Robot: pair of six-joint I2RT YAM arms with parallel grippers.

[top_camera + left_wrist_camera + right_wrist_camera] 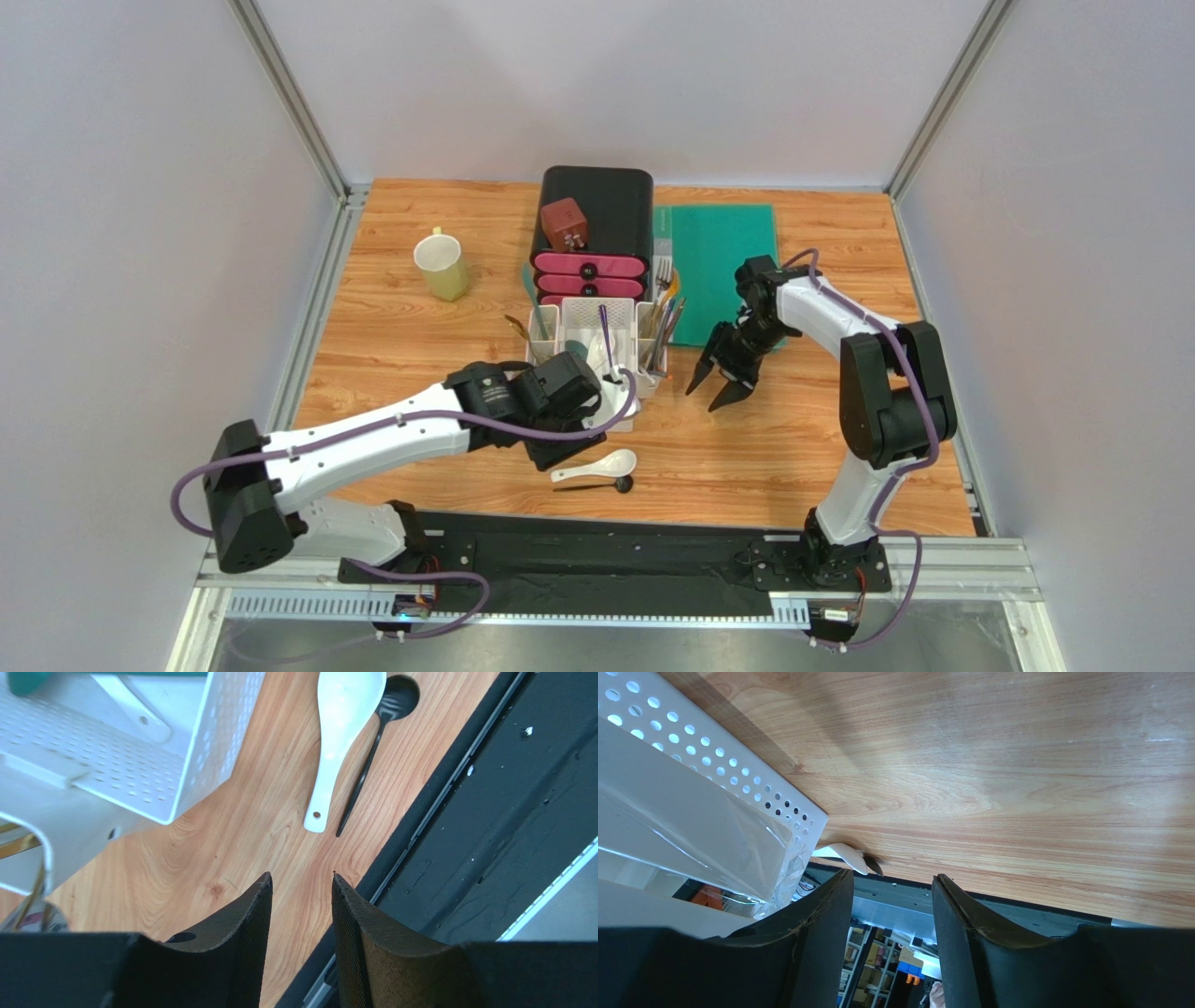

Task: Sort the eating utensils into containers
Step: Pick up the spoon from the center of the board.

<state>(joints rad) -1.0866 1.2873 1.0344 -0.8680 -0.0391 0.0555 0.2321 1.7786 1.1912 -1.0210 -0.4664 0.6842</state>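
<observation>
A white ceramic soup spoon [592, 468] and a black spoon [619, 485] lie side by side on the table in front of the white caddy [550, 325]. The caddy holds a purple spoon [605, 333], silver forks [661, 297] and gold utensils [521, 329]. My left gripper [547, 448] is open and empty, just left of the two spoons. In the left wrist view [300, 878] the soup spoon [337, 728] and black spoon [382, 724] lie ahead and the caddy [140, 763] stands to the left. My right gripper [716, 384] is open and empty, right of the caddy [724, 777], above bare wood [891, 876].
A black-and-pink drawer box [595, 238] with a small red-brown box [565, 223] on it stands behind the caddy. A pale yellow mug [441, 265] is at the back left, a green mat [718, 252] at the back right. The black base rail [617, 546] runs along the near edge.
</observation>
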